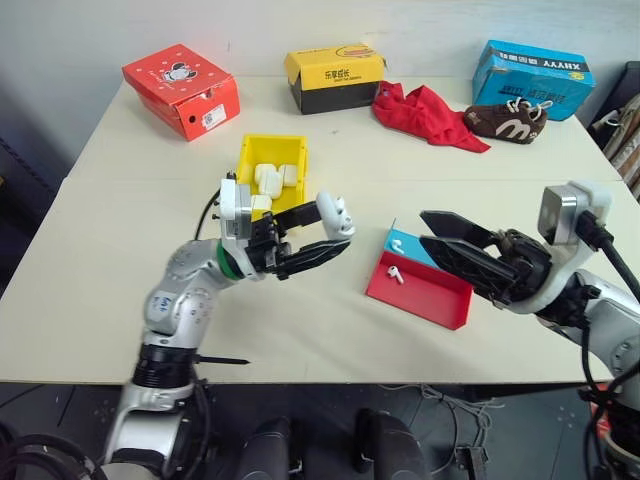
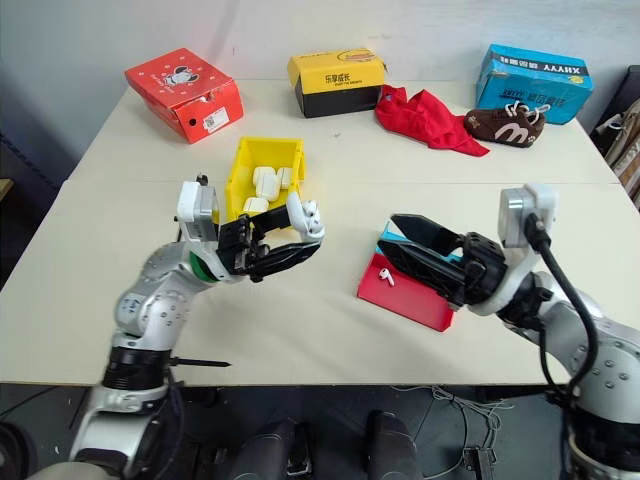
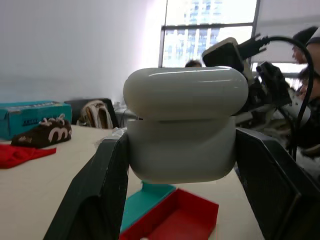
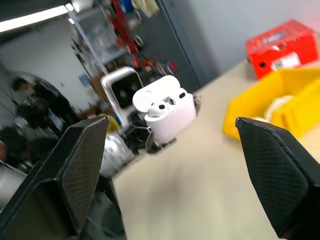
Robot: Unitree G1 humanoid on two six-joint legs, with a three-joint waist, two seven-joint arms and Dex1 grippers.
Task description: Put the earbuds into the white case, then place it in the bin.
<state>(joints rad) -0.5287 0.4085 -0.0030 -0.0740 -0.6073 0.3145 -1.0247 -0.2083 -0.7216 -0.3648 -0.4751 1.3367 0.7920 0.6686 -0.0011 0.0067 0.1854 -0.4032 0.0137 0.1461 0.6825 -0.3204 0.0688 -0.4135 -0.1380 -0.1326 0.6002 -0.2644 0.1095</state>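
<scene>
Left gripper clamps white case, lid ajar; right gripper spread empty. Next, probably: pinch case from left gripper gently.

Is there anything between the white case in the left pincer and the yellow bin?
Nothing visible blocks it. The left pincer holds the white case just in front of the yellow bin, which already contains other white cases.

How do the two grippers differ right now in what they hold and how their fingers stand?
The left gripper is shut on the white case, whose lid stands ajar; the right gripper is open and holds nothing. The left one is raised near the yellow bin, while the right one hovers over the red-and-blue tray. Both have black fingers and point toward each other.
</scene>
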